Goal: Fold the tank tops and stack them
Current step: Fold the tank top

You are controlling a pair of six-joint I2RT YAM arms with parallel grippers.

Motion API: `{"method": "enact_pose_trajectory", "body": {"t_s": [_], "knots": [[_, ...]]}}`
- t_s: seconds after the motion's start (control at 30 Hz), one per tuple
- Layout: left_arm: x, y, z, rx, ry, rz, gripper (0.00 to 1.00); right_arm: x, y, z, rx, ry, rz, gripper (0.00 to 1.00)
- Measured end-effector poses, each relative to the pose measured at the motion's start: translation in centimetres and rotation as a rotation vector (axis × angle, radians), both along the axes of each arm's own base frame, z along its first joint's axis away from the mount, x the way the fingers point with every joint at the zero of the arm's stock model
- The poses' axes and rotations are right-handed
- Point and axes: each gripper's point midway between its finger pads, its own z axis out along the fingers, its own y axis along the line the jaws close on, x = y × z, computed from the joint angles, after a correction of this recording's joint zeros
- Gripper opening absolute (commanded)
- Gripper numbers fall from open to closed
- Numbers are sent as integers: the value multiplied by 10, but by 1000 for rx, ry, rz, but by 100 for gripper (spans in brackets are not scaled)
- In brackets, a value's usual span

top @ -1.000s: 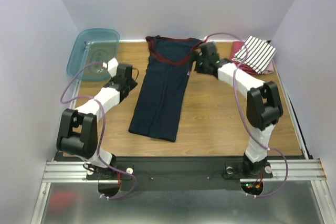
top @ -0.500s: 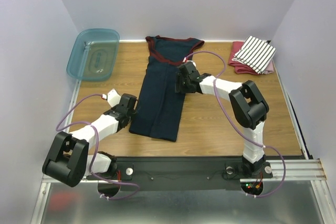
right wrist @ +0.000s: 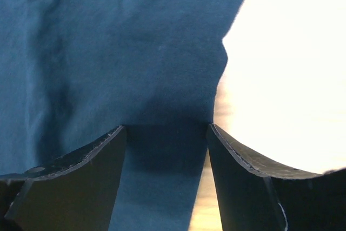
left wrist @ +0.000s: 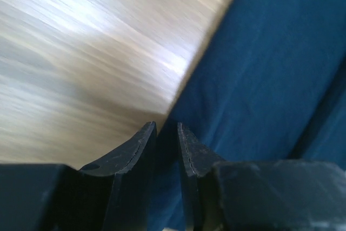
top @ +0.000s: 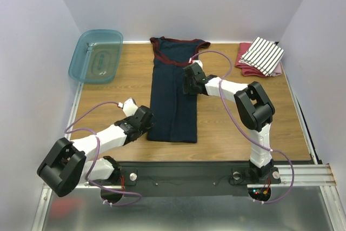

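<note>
L pincer (left wrist: 166, 129), nearly shut, seemed to pinch near-left hem of navy tank top (top: 173, 93); R pincer (right wrist: 165, 129) gaped empty over its right edge, prob. readying a fold.

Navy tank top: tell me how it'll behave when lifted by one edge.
Probably floppy: the navy tank top lies flat with soft creases, so it should sag from any pinch. Likely light, and on the smooth wooden table it may bunch when pushed.
</note>
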Motion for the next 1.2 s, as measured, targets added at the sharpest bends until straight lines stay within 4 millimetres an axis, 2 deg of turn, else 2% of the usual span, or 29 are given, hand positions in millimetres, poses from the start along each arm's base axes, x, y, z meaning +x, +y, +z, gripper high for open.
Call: {"method": "enact_pose_trajectory", "body": {"t_s": [0.23, 0.33, 0.37, 0.47, 0.53, 0.67, 0.7, 0.77, 0.9, 1.03, 1.13, 1.2], "knots": [[-22, -36, 6, -75, 2, -84, 34, 24, -49, -1, -39, 1, -71, 72], [-30, -42, 7, -87, 13, -103, 42, 25, -58, 0, -23, 13, -82, 74], [-32, -41, 10, -91, 12, -103, 45, 19, -62, 1, -16, 24, -84, 76], [-34, -40, 28, -122, -27, -121, 47, -7, -67, 5, 7, 64, -78, 79], [-34, -44, 42, -156, -66, -150, 52, -34, -72, 14, 35, 91, -77, 79], [-41, -65, 61, -233, -102, -258, 56, -74, -83, 36, 108, 84, -100, 81], [-44, -71, 61, -242, -101, -281, 56, -88, -88, 44, 135, 73, -106, 81], [-55, -86, 57, -258, -84, -343, 56, -107, -92, 46, 171, 80, -116, 81], [-78, -105, 32, -232, -2, -427, 56, -153, -105, 34, 225, 124, -140, 81], [-89, -106, 15, -219, 47, -424, 55, -189, -113, 15, 261, 192, -166, 80], [-89, -106, 13, -226, 50, -404, 55, -212, -114, 1, 298, 254, -176, 79], [-88, -107, 14, -232, 45, -396, 55, -219, -111, -1, 326, 274, -179, 76]]}}
